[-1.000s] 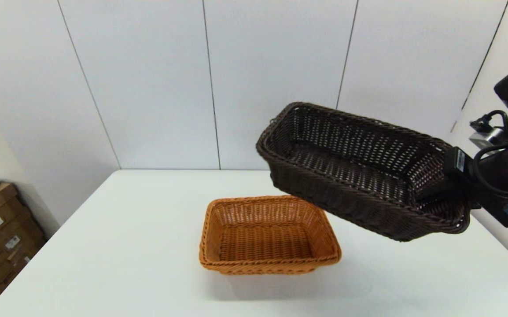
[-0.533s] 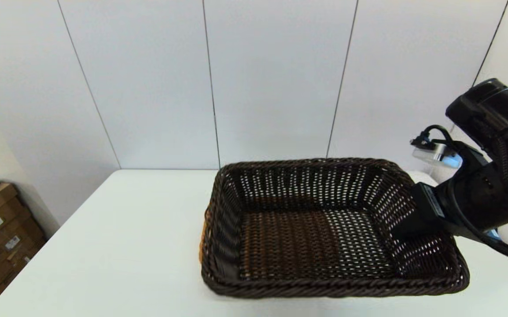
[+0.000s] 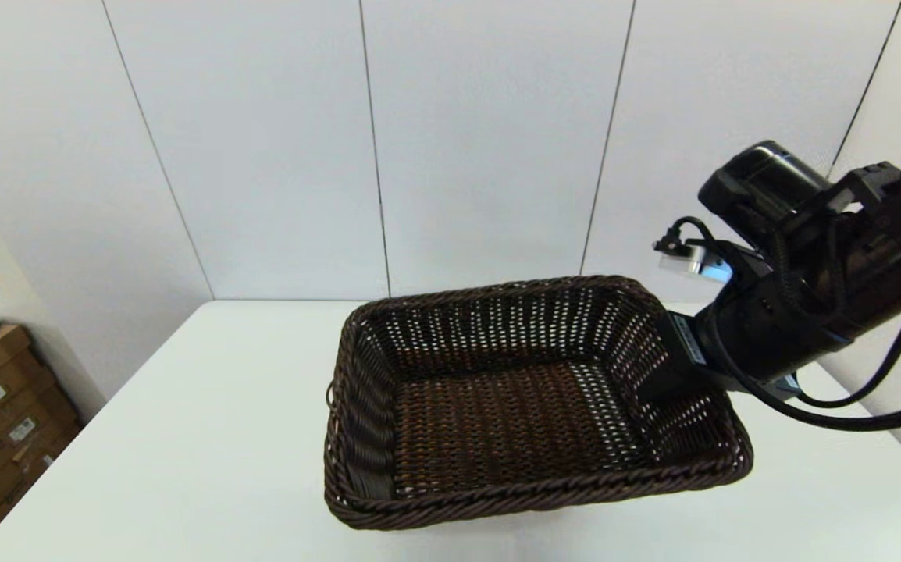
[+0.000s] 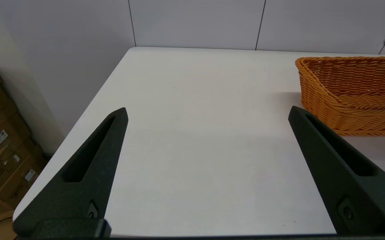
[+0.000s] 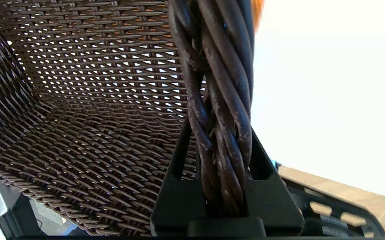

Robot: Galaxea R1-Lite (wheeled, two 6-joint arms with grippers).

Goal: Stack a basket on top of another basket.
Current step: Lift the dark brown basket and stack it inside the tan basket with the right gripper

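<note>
We log the placement step as in hand. The right gripper (image 3: 665, 375) is clamped on the braided rim of the dark brown basket (image 3: 513, 414) at its right end; in the right wrist view the two fingers (image 5: 266, 166) pinch the rim (image 5: 217, 100) between them, one inside the wall and one outside.

In the head view the dark basket sits over the middle of the table (image 3: 185, 437), roughly level, and hides the orange basket (image 4: 352, 90) from that camera. Orange weave shows through gaps in the dark weave in the right wrist view, so we judge the dark basket to be over the orange one. The left wrist view shows a dark edge above the orange rim at the picture's border; we cannot tell whether the two touch.

The left gripper (image 4: 207, 115) points level, well above table height at the table's front edge, fingers spread wide and empty, the orange basket near one fingertip.

Next move, in our judgement: lower until the dark basket nests squarely, keeping its sides parallel to the orange rim, then open the right fingers and lift clear without dragging the rim.
</note>
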